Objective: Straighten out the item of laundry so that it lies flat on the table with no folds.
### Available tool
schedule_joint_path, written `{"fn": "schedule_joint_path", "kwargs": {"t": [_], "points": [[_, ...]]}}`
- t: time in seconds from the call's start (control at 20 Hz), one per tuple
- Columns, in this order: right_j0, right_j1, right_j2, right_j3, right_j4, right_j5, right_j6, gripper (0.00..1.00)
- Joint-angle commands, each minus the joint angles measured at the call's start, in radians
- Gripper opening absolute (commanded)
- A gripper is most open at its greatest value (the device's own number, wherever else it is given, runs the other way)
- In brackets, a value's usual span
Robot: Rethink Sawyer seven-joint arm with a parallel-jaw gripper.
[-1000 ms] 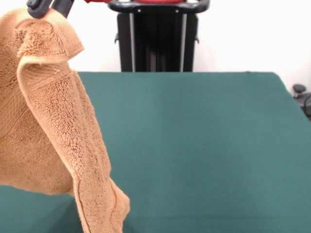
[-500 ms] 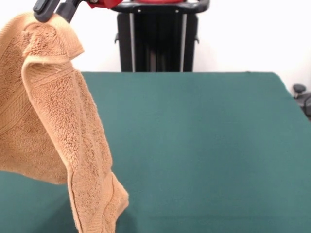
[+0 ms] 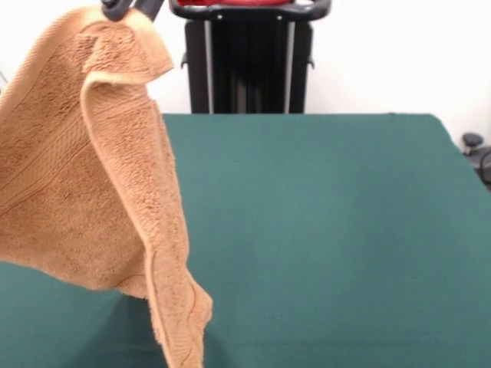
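Front view only. Gripper [image 3: 129,8] at top edge, upper left of frame; just the dark tips show, rest of arm cut off by the frame. Fingers [image 3: 113,11] closed on the top corner of the towel [image 3: 92,176], pinching it w/ no visible gap.

Towel is orange-tan terry, hanging in the air from that one corner, filling the left third of the frame. Top corner curls over just below the grip, making a small flap at upper left. Woven border band runs diagonally across the left part of the cloth. Right edge is rolled/folded lengthwise into a narrow strip that drops to the bottom edge of the frame, approx lower left-centre. Broad left part ends in a slanted hem at mid-left. Towel is not flat; several folds. Can't tell if the lowest tip touches the surface, since it runs out of frame.

Surface [image 3: 330,230] is dark green, spans the frame from mid-height down; its right and centre carry nothing. Far edge is horizontal, in the upper part of the frame.

Black pedestal [image 3: 249,57] stands behind the far edge, top centre, w/ white wall behind. Small dark object [image 3: 477,153] at right edge, off the surface corner; can't ID it.
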Motion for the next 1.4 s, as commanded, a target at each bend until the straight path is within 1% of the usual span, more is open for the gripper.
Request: {"fn": "schedule_joint_path", "kwargs": {"t": [0.05, 0.2, 0.4, 0.45, 0.5, 0.7, 0.95, 1.1, 1.4], "points": [[0.109, 0.072, -0.083, 0.137, -0.116, 0.023, 0.442, 0.0], [0.139, 0.079, -0.105, 0.146, -0.145, 0.029, 0.502, 0.0], [0.181, 0.099, -0.123, 0.163, -0.206, 0.055, 0.611, 0.0], [0.194, 0.105, -0.125, 0.171, -0.236, 0.068, 0.657, 0.0], [0.201, 0.109, -0.127, 0.175, -0.246, 0.073, 0.674, 0.0], [0.233, 0.122, -0.12, 0.219, -0.331, 0.104, 0.806, 0.0], [0.26, 0.142, -0.094, 0.283, -0.444, 0.184, 0.959, 0.0], [0.275, 0.145, -0.09, 0.302, -0.459, 0.217, 0.996, 0.0], [0.31, 0.133, -0.096, 0.329, -0.434, 0.255, 1.013, 0.0]]}}
